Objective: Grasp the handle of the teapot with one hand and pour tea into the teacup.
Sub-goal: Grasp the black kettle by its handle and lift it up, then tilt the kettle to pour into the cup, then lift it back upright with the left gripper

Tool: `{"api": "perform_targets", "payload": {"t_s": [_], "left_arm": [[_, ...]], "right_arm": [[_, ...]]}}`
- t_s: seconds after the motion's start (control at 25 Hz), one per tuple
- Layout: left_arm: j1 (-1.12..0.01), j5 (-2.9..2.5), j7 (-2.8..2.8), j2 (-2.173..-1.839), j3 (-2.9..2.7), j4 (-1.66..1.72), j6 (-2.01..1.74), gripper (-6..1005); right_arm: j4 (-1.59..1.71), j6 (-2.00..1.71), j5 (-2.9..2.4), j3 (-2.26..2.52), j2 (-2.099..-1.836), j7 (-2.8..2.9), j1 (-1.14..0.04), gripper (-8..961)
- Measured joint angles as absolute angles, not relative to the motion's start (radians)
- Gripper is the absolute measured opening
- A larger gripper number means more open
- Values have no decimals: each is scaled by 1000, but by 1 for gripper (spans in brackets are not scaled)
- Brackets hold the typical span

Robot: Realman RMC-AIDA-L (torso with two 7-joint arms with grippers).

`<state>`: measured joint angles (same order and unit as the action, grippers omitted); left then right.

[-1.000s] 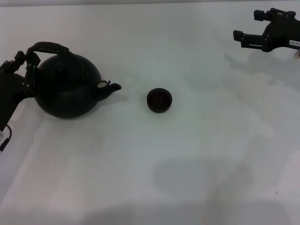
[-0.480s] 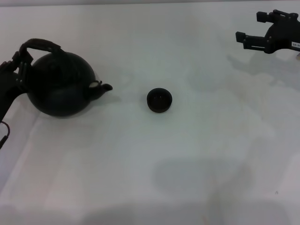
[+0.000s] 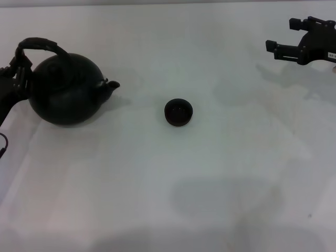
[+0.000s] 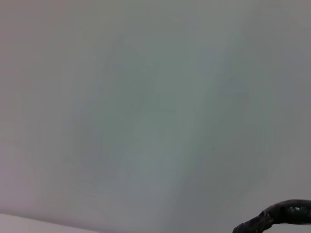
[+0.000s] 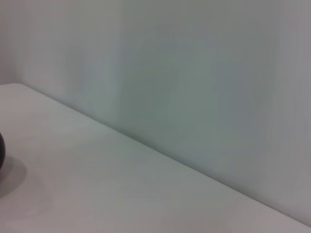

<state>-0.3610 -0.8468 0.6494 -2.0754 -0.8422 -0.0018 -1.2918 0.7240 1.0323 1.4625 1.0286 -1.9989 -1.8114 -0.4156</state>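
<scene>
The matte black teapot [image 3: 65, 92] is upright at the left of the table, its short spout [image 3: 111, 85] pointing right toward the teacup. My left gripper [image 3: 20, 67] is shut on the left end of the arched handle [image 3: 39, 44]. A dark curved piece of that handle [image 4: 279, 214] shows at the edge of the left wrist view. The small dark teacup [image 3: 178, 112] stands alone near the table's middle, a good gap to the right of the spout. My right gripper [image 3: 282, 34] hangs open at the far right, holding nothing.
The white table [image 3: 173, 184] carries nothing besides the teapot and cup. A dark rounded edge [image 5: 1, 151] shows in the right wrist view; I cannot tell which object it is. A pale wall rises behind the table.
The teapot, held by my left gripper, has moved left and slightly back, away from the teacup. The right gripper has drifted a little to the right. The teacup has stayed put.
</scene>
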Motion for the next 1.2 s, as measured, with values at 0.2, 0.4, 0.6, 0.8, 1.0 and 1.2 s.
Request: {"api": "perform_targets", "payload": {"t_s": [0.2, 0.4, 0.6, 0.8, 1.0, 1.2], "left_arm": [[-362, -851, 674, -2076, -847, 8, -1289, 158], [-364, -885, 743, -2072, -854, 70, -1278, 140], [-359, -989, 842, -2078, -860, 192, -1221, 140], [-365, -1071, 934, -2079, -882, 302, -1149, 140], [-356, -1119, 1078, -2076, -1009, 489, -1029, 139], [-327, -1207, 1233, -2075, -1131, 698, -895, 139]], "right_arm": [[724, 1032, 1462, 1024, -2001, -1815, -417, 876], [724, 1023, 1463, 1024, -2003, -1815, -421, 876], [723, 1022, 1466, 1025, -2003, -1825, -420, 876], [703, 1021, 1490, 1025, -2004, -1842, -421, 876], [673, 1017, 1542, 1025, -2003, -1885, -420, 876], [672, 1019, 1552, 1025, -2003, -1890, -417, 876]]}}
